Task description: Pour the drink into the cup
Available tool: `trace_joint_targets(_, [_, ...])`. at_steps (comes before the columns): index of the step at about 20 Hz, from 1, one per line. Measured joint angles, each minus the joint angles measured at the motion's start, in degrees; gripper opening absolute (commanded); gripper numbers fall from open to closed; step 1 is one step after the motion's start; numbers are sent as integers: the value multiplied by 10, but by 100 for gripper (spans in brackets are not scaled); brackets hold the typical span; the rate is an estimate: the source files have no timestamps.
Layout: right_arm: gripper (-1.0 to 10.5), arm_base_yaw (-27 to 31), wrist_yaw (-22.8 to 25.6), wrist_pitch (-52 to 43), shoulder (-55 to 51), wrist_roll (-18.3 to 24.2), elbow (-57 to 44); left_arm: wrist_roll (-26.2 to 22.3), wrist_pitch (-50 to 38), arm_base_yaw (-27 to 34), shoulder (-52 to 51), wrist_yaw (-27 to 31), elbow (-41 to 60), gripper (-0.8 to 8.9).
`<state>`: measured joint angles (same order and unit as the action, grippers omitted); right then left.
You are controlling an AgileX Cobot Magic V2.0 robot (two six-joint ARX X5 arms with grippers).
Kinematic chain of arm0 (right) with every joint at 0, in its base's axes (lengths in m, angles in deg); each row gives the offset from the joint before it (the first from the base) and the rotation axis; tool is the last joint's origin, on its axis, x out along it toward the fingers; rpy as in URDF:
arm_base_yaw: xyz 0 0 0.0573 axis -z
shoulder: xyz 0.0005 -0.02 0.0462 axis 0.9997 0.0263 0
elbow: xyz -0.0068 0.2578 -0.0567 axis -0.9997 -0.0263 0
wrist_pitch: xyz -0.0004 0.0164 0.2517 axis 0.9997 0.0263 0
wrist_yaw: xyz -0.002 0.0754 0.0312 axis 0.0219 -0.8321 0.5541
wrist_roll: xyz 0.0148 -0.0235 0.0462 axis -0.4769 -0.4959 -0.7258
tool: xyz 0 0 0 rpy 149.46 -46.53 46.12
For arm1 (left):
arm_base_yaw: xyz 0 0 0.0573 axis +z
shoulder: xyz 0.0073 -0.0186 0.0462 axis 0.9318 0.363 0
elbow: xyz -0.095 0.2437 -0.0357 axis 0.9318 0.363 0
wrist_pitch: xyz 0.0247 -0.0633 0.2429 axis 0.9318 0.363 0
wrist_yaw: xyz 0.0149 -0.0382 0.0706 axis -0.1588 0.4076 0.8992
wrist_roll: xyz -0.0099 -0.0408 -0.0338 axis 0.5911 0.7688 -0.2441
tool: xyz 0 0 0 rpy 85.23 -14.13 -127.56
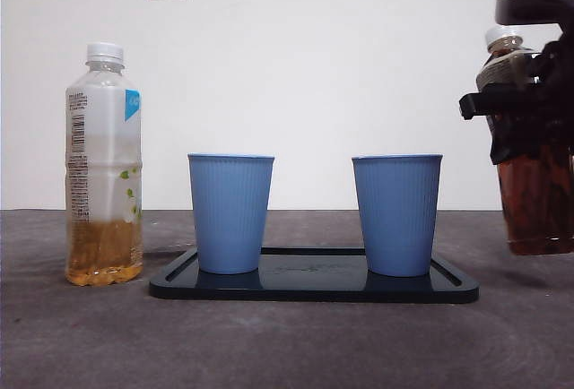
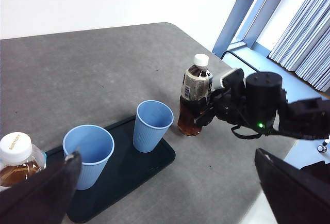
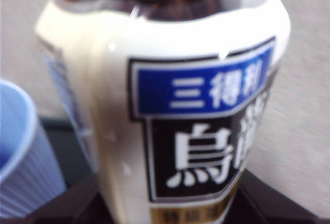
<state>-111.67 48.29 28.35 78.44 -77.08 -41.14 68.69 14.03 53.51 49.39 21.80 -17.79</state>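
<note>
Nearest on the bench (image 1: 269, 344) sits a dark tray (image 1: 314, 283) with two blue cups (image 1: 230, 212), mouths up to take a pour. Out at 3 o'clock, the right gripper (image 1: 520, 107) is clamped on the dark tea bottle (image 1: 535, 201), upright, cap on, so nothing spills. Left gripper (image 2: 165, 193) hangs open, waiting. Pale bottle (image 1: 104, 165) stands at 9 o'clock.

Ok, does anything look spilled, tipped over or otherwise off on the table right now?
Nothing spilled or tipped. Both blue ribbed paper cups stand upright on the dark flat tray. The one oddity: the dark-tea plastic bottle in the right tool has its white cap on, so pouring can't start.
</note>
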Motion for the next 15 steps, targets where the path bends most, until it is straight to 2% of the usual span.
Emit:
trace_joint_targets(2, [158, 5, -3, -81, 0, -8, -43, 0, 0, 0, 0, 0, 0, 530])
trace_joint_targets(6, [158, 33, -47, -179, 23, -11, -73, 0, 0, 0, 0, 0, 0, 530])
trace_joint_targets(15, [158, 52, -94, -308, 140, -6, -73, 0, 0, 0, 0, 0, 0, 530])
